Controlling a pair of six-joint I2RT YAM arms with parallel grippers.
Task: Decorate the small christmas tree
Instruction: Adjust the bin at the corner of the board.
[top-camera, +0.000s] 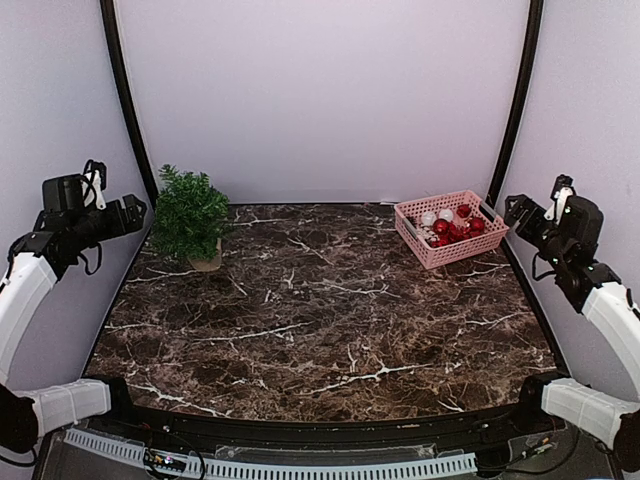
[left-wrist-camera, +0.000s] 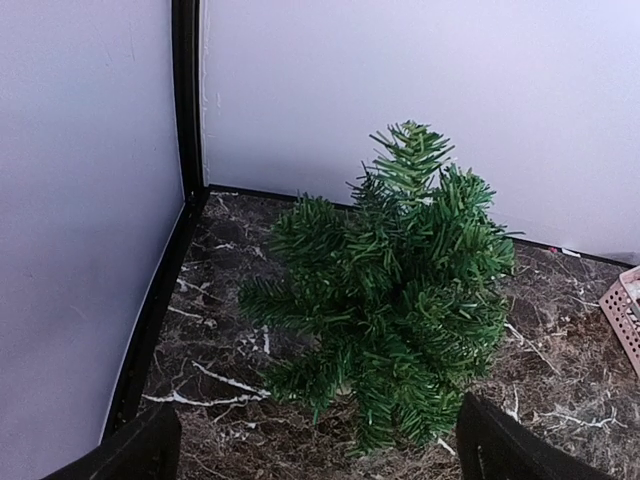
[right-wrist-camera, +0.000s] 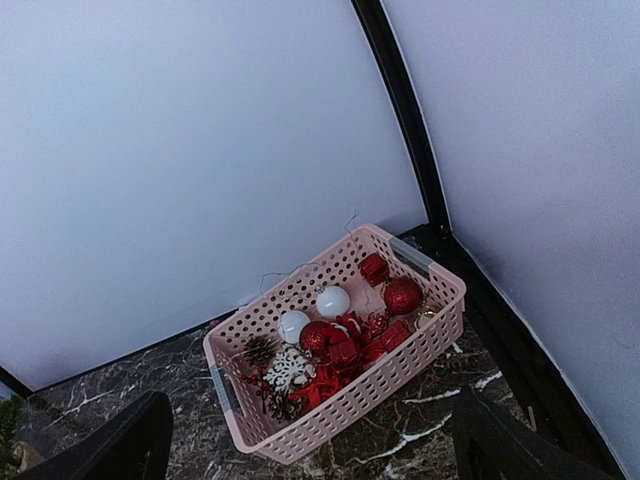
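Status: no ornament is hanging on the small christmas tree (left-wrist-camera: 395, 300) yet. The task is sitting at its first step, fetching a decoration.

Left tool (left-wrist-camera: 318, 452): its fingers are standing spread wide and gripping nothing. The tree is standing upright directly ahead of this tool and slightly below it, roughly centred on the gap between the fingers and not touching them. Its tan base (top-camera: 205, 262) is resting on the counter (top-camera: 320, 320).

Right tool (right-wrist-camera: 315, 445): its fingers are likewise spread and carrying nothing. The pink basket (right-wrist-camera: 380, 375) is lying ahead of and below this tool, clear of both fingers. It is holding a red ball (right-wrist-camera: 402, 295), two white balls (right-wrist-camera: 332, 301), a white snowflake piece (right-wrist-camera: 290, 368) and other red items, heaped together. Any hanging loops are too fine to confirm.

Assessment: the tree and the basket are sitting well apart, one ahead of each tool, so the right tool looks best placed to be picking.

Recommendations:
- Choose a piece lying on top and apart from its neighbours; a white ball looks suitable.
- Come straight down with the fingers spread, clearing the basket wall.
- Close gently, since round balls are likely to be slipping out of a hard pinch.
- Lift vertically, watching that no tangled neighbour is trailing.
- Consider having the left tool steady the tree, which looks light and could tip.
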